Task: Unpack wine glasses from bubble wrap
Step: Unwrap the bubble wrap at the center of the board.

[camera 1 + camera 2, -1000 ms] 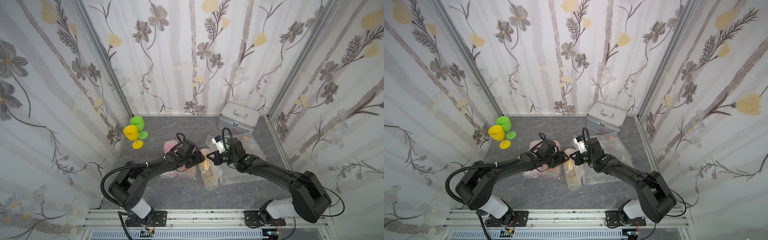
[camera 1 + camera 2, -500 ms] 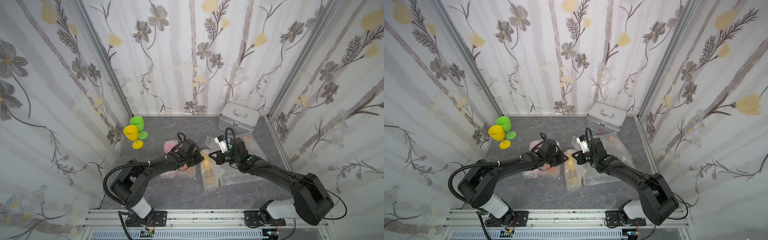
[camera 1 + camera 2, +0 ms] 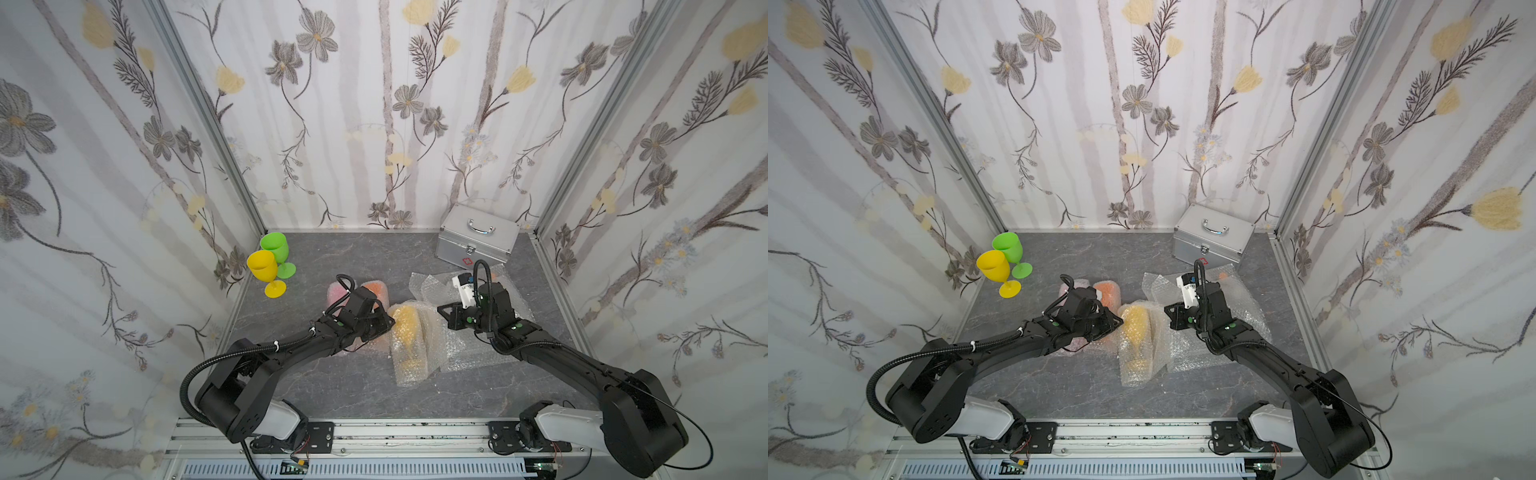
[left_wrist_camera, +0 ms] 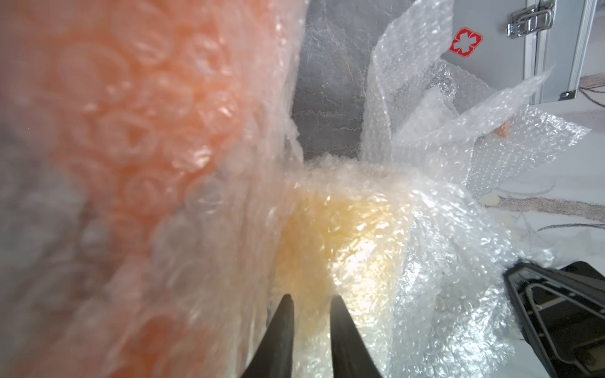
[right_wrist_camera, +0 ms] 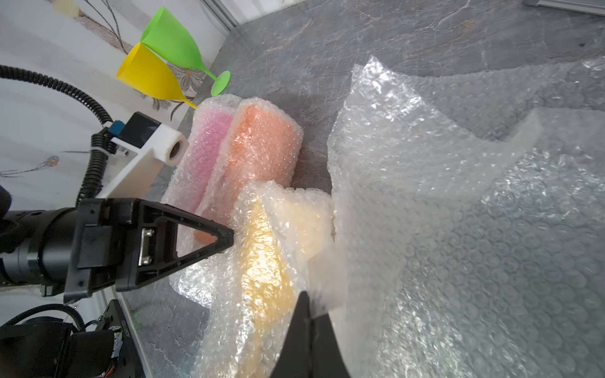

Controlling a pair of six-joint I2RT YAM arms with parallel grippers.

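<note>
Standing goblets: green plastic stemmed goblet (image 3: 275,248) and yellow plastic stemmed goblet (image 3: 262,266), both upright and unwrapped, close together in the far left corner of the grey marbled desk (image 3: 365,257).
Wrapped tubes: pink goblet in a clear bubble-wrap tube (image 5: 209,137) and orange goblet in a clear bubble-wrap tube (image 5: 262,147) lie side by side and touching near the desk's middle. The left arm partly covers them in both top views.
Opened bundle: amber-yellow goblet in loosened clear bubble wrap (image 3: 405,328) lies flat between the two tools, just beside the orange tube. The film is slack and covers the goblet.
Loose sheets: flat crinkled clear bubble-wrap sheets (image 3: 457,347) are spread over the right half of the desk, under the right arm, with one edge against the bundle.
Left arm: left tool (image 4: 309,297) has its jaws nearly together, pinching a fold of the bundle's film at the bowl end.
Right arm: right tool (image 5: 304,294) has its jaws pressed together, the tip at a loose flap on the bundle's opposite side. Whether film is caught between them cannot be told.
Case: silver metal case with handle and red cross (image 3: 478,237) sits at the back wall, just behind the sheets.
</note>
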